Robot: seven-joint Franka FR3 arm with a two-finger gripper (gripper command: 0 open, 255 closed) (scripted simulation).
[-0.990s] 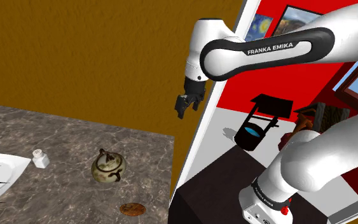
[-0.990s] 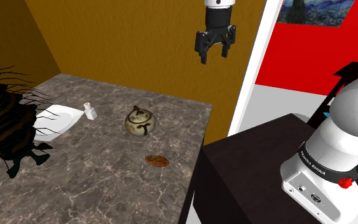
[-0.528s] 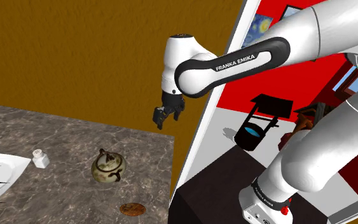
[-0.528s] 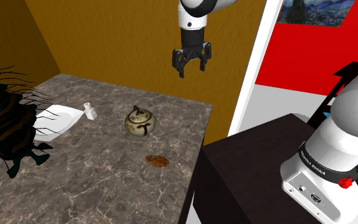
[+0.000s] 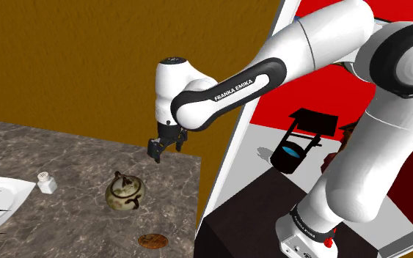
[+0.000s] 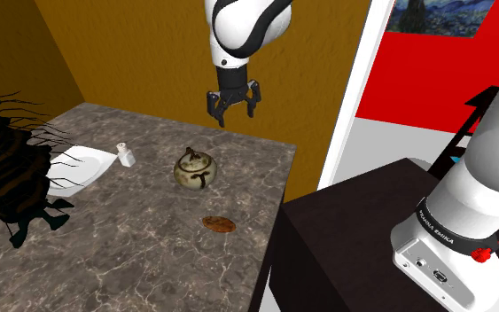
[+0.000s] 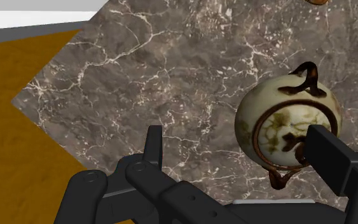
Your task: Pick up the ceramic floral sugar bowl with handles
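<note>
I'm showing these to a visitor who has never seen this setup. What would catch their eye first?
Most likely the big white Franka arm reaching in from the shoulder view's right, its black gripper hanging open above the grey marbled tabletop. Next comes the round cream sugar bowl with dark brown handles, standing on the table a little below the gripper. A small white shaker stands to its left in the second exterior view.

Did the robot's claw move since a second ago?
Yes. In the shoulder view the gripper has come down and left, away from the white wall edge, toward the sugar bowl.
</note>
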